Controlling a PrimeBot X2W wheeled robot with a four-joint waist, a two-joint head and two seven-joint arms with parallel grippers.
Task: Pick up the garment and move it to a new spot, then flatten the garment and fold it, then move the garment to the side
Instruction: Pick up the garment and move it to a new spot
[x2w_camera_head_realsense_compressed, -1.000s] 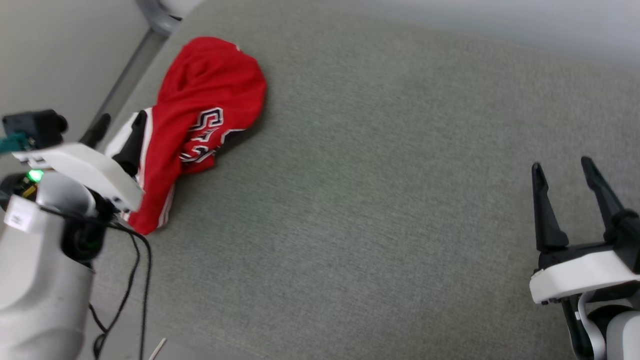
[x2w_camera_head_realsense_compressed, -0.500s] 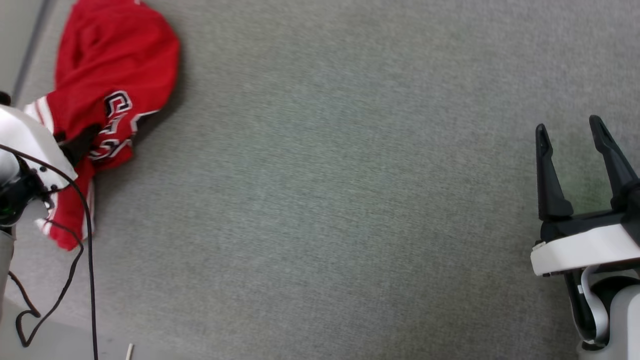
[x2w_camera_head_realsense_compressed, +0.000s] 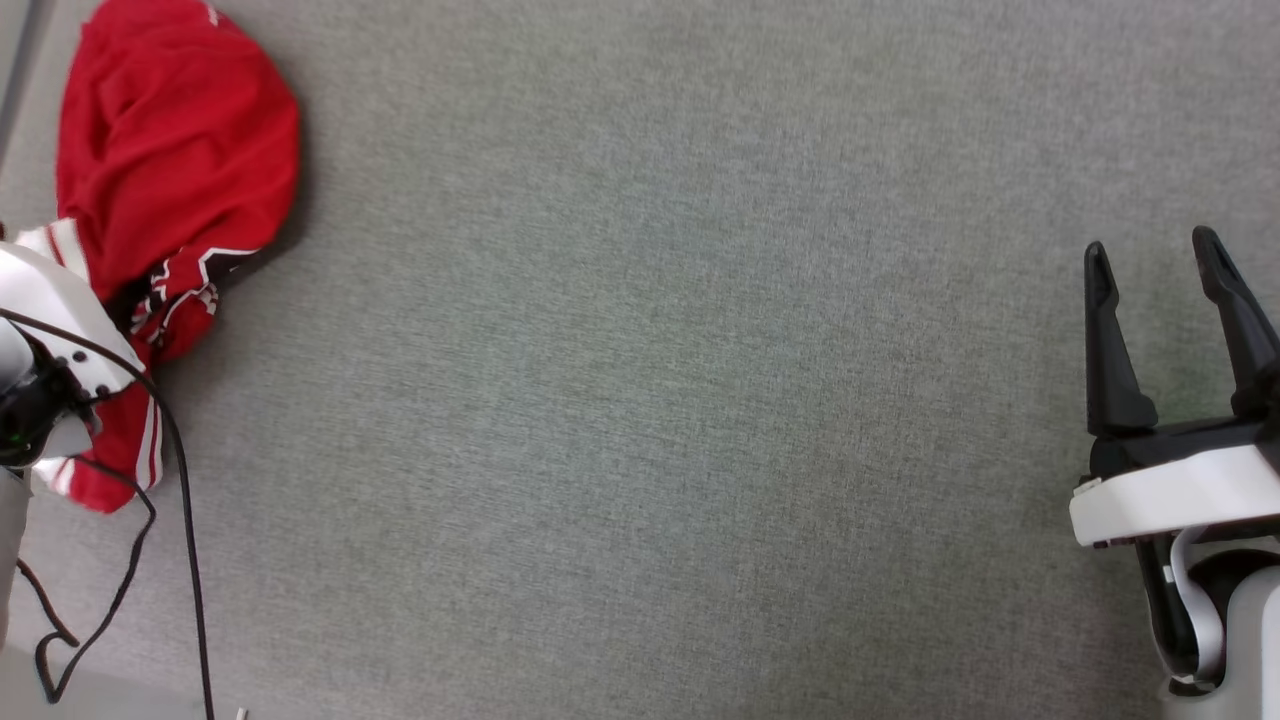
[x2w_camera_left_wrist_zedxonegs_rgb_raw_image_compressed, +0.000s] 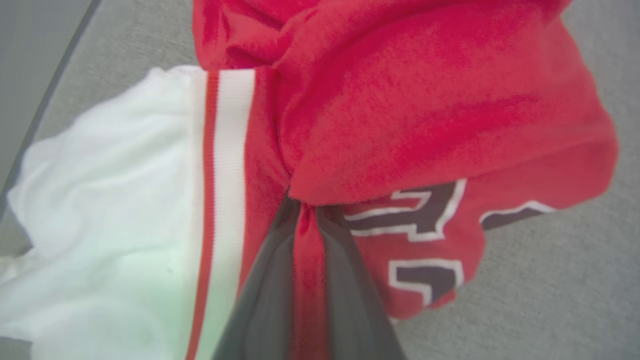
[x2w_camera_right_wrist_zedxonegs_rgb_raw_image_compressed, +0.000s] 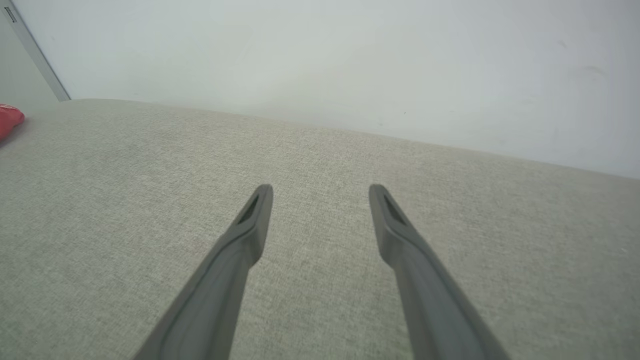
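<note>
The left hand (x2w_camera_left_wrist_zedxonegs_rgb_raw_image_compressed: 302, 205) has just closed. One second ago its fingers were apart at the garment (x2w_camera_head_realsense_compressed: 170, 130); now they are clamped on a fold of the red cloth, between the white sleeve (x2w_camera_left_wrist_zedxonegs_rgb_raw_image_compressed: 110, 200) and the lettering (x2w_camera_left_wrist_zedxonegs_rgb_raw_image_compressed: 415, 220). The cloth around the letters is pulled together toward this grip. The view from the head has also shifted, so the different place of the garment in that view is from the camera, not from a move.

The garment lies in a crumpled heap at the left edge of the worktop (x2w_camera_head_realsense_compressed: 700, 400), toward the far left corner. It seems to rest on the surface and not yet to be lifted.

The right hand (x2w_camera_head_realsense_compressed: 1150, 243) hovers over the right side of the worktop, fingers apart and holding nothing.

In my judgement the grasp is made, so the lift and the carrying to a new spot can begin.
</note>
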